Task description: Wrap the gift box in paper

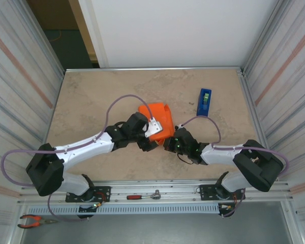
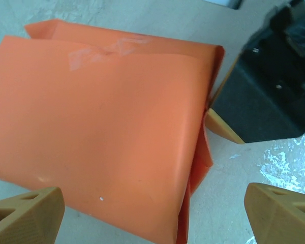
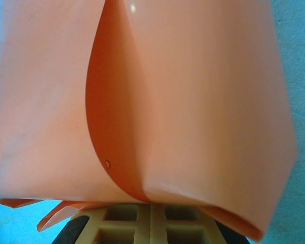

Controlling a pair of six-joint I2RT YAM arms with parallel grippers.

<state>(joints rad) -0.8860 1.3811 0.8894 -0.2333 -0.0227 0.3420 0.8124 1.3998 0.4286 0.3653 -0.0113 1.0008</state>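
Observation:
The orange paper [image 1: 161,118] lies folded into a parcel at the middle of the table, and the gift box is hidden inside it. A strip of clear tape [image 2: 109,51] holds a seam on the paper [image 2: 96,132]. My left gripper [image 1: 153,136] hangs open just over the parcel's near edge, its tan fingertips [image 2: 25,213] set wide on either side with nothing between them. My right gripper [image 1: 169,143] is shut, and its tip [image 2: 221,127] touches the parcel's loose end flap. In the right wrist view the paper [image 3: 193,101] bulges over the shut fingers [image 3: 150,223].
A blue tape dispenser [image 1: 204,101] stands upright to the right of the parcel. Metal walls close in the beige table [image 1: 91,101] on both sides. A red-handled tool [image 1: 142,196] and pliers [image 1: 33,221] lie on the front rail by the arm bases.

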